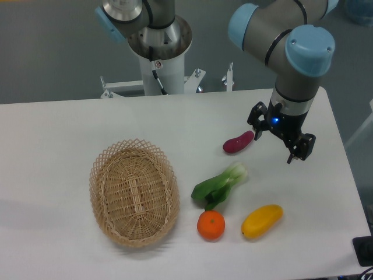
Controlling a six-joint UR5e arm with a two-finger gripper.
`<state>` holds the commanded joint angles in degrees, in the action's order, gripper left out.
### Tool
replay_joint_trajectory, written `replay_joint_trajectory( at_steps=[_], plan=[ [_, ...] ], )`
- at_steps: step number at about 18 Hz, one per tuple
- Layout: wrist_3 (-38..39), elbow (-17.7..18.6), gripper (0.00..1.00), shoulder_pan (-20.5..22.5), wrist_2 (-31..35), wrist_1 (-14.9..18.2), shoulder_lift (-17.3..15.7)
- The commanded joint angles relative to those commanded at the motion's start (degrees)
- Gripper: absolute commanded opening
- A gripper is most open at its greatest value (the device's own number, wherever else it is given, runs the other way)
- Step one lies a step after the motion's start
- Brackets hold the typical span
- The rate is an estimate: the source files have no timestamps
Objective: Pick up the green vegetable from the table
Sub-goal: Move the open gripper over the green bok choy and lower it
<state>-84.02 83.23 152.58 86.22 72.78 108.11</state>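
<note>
The gripper point(274, 143) hangs from the arm's wrist over the right part of the table point(52, 128), its dark fingers point(296, 149) pointing down and holding nothing; from this angle I cannot tell how far apart the jaws stand. Taking the green vegetable point(220, 185) as the landmark: the gripper is up and to its right, well apart from it, and closer to the purple eggplant point(238, 142), which lies above and slightly right of the vegetable and just left of the gripper. The vegetable itself lies flat on the table at a slant, its pale stalk end up and to the right, its dark leaves down and to the left. An orange point(210, 225) sits just below the leaves, close to them but seemingly not touching; a yellow fruit point(262, 221) lies below and to the right of the vegetable; a wicker basket point(134, 191) stands to its left, near but apart. The job looks to be in its approach step, with nothing grasped yet. The next move calls for carrying the gripper down and left past the eggplant, centring it over the vegetable's middle, turning the jaws across its slanted length, and descending clear of the orange.
</note>
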Motion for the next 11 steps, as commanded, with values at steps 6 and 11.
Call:
replay_joint_trajectory(
  at_steps=[6,11],
  plan=[
    [0.09,1.58,1.00,-0.18,-0.35,-0.53,0.00],
    [1.23,9.03,1.00,-1.31,-0.18,-8.33,0.00]
  ],
)
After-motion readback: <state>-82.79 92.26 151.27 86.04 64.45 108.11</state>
